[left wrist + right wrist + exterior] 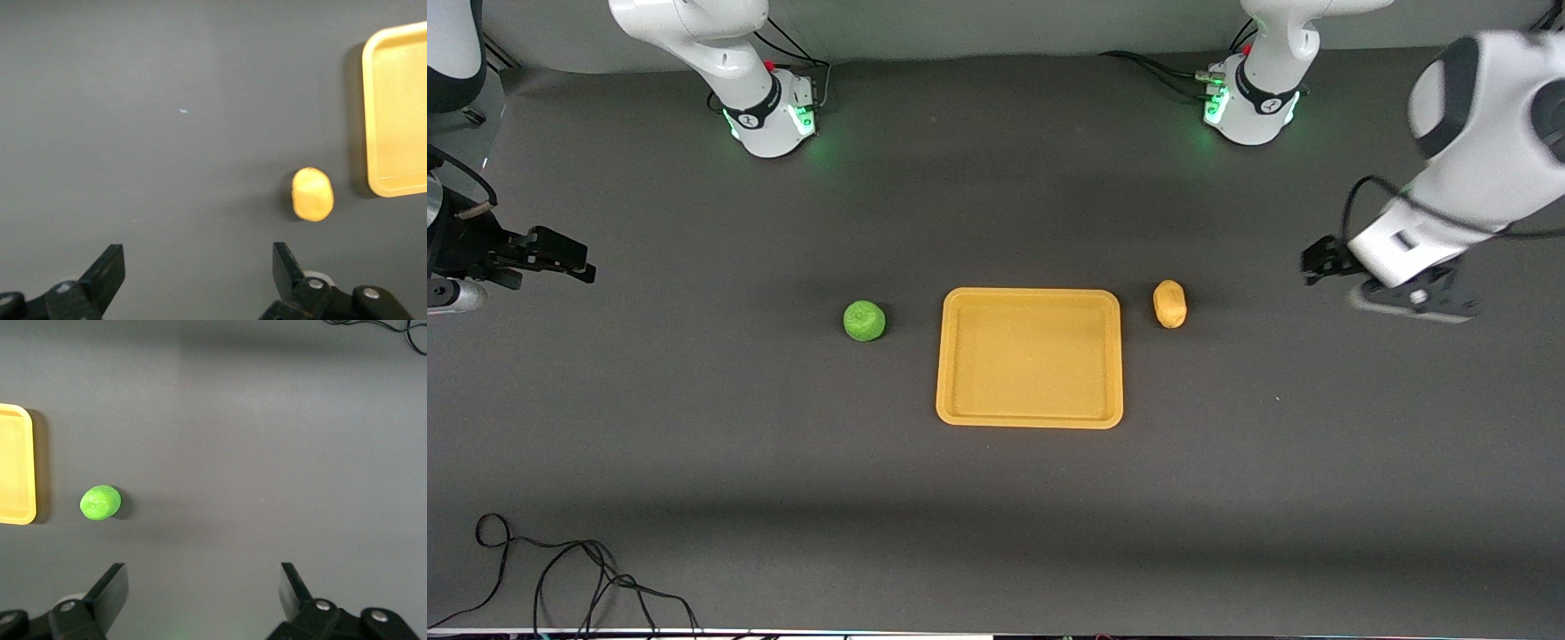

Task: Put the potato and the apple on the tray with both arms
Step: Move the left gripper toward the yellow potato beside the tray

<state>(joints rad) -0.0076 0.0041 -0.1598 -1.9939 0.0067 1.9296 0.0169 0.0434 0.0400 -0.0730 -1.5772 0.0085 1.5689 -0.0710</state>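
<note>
The yellow-orange tray (1030,357) lies empty at the middle of the table. The green apple (864,320) sits on the cloth beside it, toward the right arm's end. The potato (1169,303) sits beside the tray toward the left arm's end. My left gripper (1320,260) is open and empty over bare cloth at the left arm's end, apart from the potato. My right gripper (560,258) is open and empty over the cloth at the right arm's end, well apart from the apple. The left wrist view shows its gripper (198,267), the potato (312,194) and the tray (400,107). The right wrist view shows its gripper (203,587), the apple (101,502) and the tray (15,463).
A dark grey cloth (996,498) covers the table. A loose black cable (560,569) lies near the table's front edge at the right arm's end. The arm bases (774,116) (1249,107) stand along the back edge.
</note>
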